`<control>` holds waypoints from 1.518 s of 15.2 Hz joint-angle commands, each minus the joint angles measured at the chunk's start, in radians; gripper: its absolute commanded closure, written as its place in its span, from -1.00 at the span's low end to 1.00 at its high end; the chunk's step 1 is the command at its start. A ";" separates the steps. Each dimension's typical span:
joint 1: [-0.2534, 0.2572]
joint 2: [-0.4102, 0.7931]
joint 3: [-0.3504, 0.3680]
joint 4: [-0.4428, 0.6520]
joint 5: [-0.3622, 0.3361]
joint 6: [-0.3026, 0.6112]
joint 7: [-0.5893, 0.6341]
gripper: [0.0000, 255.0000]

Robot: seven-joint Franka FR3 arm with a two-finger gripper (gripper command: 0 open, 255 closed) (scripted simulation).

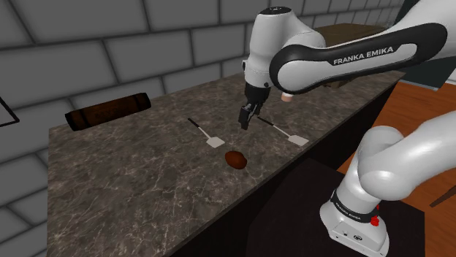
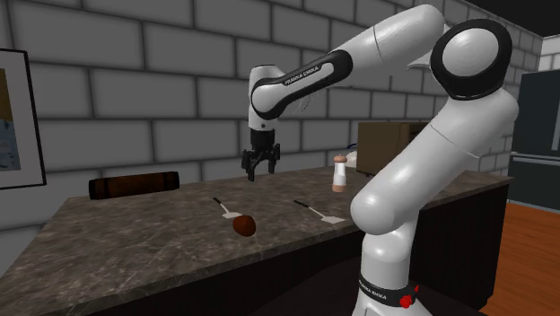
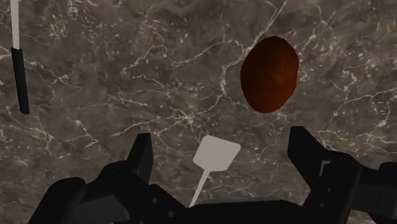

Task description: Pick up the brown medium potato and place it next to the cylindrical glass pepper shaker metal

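Finds tool (image 1: pixel 246 120) spread, empty, clear above surface (image 1: pixel 131 182) over a white spatula blade (image 3: pixel 216 154); recommends centring on brown potato (image 3: pixel 269 74), spanning its narrow width, before descending.

Clear text: "FRANKA EMIKA", white capitals on the dark forearm band (image 1: pixel 363 56) of the white arm (image 1: pixel 281 33), shoulder view, running along the link. The same band (image 2: pixel 301 76) in the second exterior view has white lettering in the same spot; it is too small to confirm letter by letter. The dark base collar (image 1: pixel 342 210) at the arm's foot carries white lettering running up its side in the shoulder view, too small to read. The collar (image 2: pixel 374 291) in the second exterior view has the same kind of marking, equally unreadable.
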 commanded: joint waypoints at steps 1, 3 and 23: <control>0.012 0.047 0.014 -0.026 0.006 0.067 0.001 -1.00; 0.024 0.097 0.030 -0.044 0.012 0.125 0.005 -1.00; 0.035 0.365 0.096 -0.107 -0.017 0.427 0.046 -1.00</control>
